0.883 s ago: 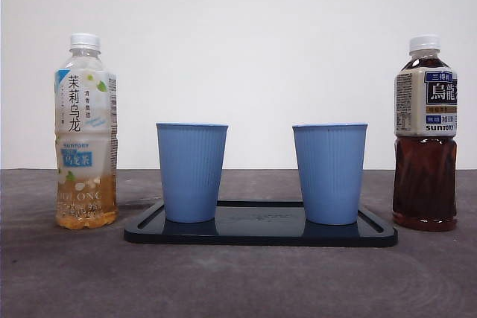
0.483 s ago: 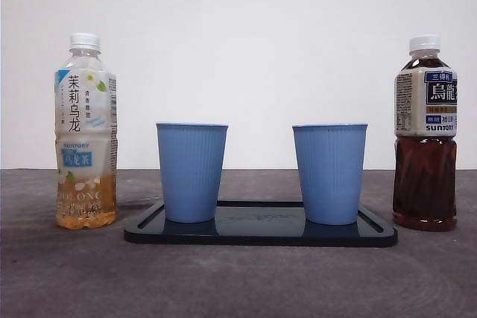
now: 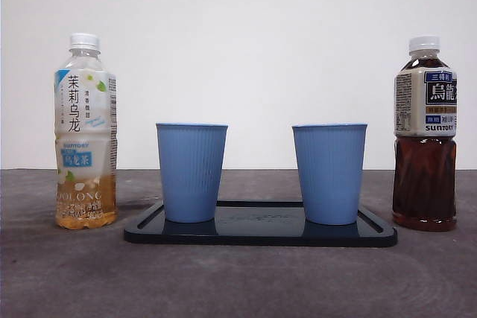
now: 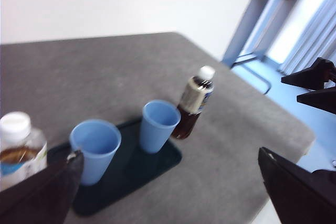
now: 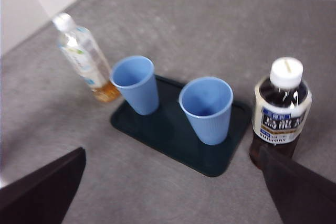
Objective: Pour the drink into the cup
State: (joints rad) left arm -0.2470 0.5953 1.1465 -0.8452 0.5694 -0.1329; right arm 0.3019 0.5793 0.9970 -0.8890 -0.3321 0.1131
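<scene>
The dark oolong tea bottle, clear plastic with white cap (image 3: 425,135), looks full, heavy, slick; grip below its label. Both hands wait open, empty.

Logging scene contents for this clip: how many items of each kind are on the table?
Blue ribbed plastic cups: 2
Capped plastic drink bottles: 2, a pale jasmine tea bottle and a dark oolong tea bottle
Flat dark rectangular tray: 1
Total: 5
</scene>
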